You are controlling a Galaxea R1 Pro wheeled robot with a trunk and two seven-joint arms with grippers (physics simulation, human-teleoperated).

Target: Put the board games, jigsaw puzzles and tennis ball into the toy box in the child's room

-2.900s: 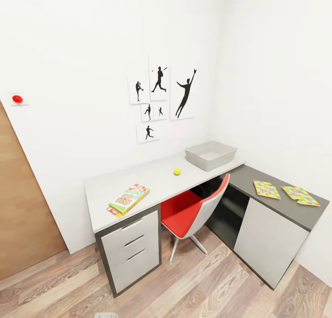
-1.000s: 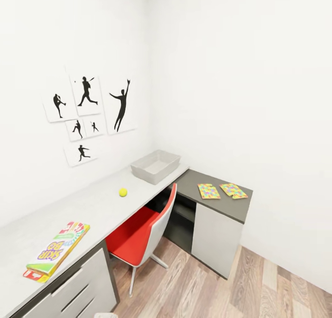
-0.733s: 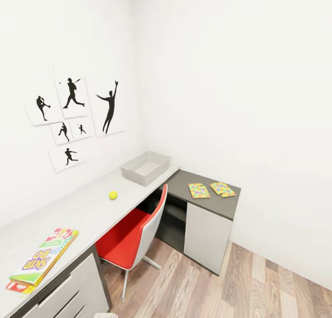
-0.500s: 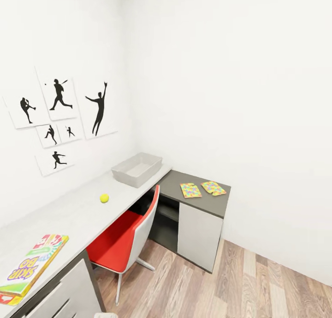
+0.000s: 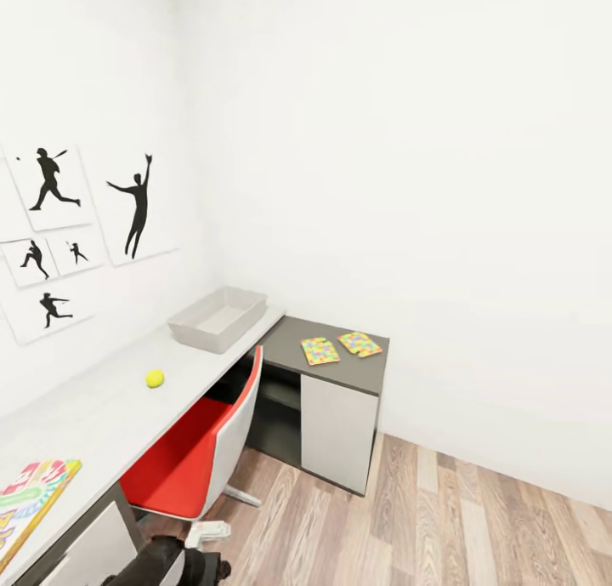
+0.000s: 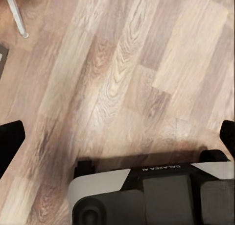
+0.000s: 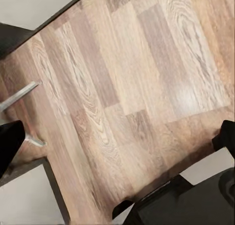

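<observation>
The pale tabletop (image 5: 102, 407) runs along the left wall, bearing the toy box (image 5: 218, 319) at its far end, a board game (image 5: 30, 501) at the near left edge and the tennis ball (image 5: 154, 378) between them. Two jigsaw puzzles (image 5: 320, 350) lie side by side on the lower dark top right of the box. Left end effector (image 6: 117, 137) and right end effector (image 7: 117, 137) hang spread wide over the wood floor (image 5: 442, 526), well apart from all the toys.

Black fingers (image 6: 10, 141), white-and-black base (image 6: 161, 190) marked GALAXEA.
</observation>
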